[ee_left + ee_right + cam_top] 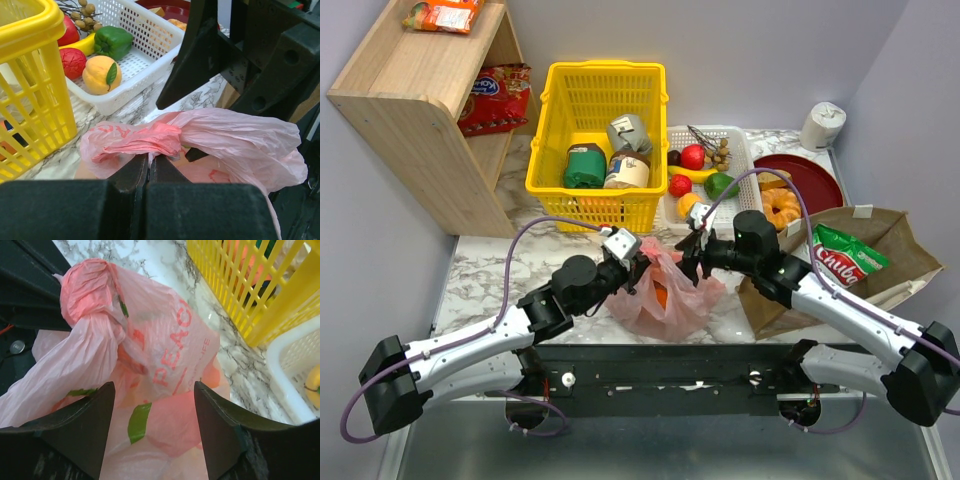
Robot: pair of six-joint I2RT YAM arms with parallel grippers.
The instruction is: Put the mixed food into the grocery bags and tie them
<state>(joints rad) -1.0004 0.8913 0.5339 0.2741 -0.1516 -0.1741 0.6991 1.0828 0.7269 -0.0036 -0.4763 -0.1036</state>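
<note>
— Any room around the pink bag [660, 295]?
— Open table [485, 265] to its left. Behind it stand the yellow basket [595, 130] and white tray [738, 148]; the paper bag [895, 235] crowds the right side.

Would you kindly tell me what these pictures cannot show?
Top view: pink plastic bag contents; the film shows only an orange blur.
Wrist views: whether its bunched handles are knotted; folds hide that.
Top view: brown paper bag interior beyond the green crisp packet; right arm crosses it.
</note>
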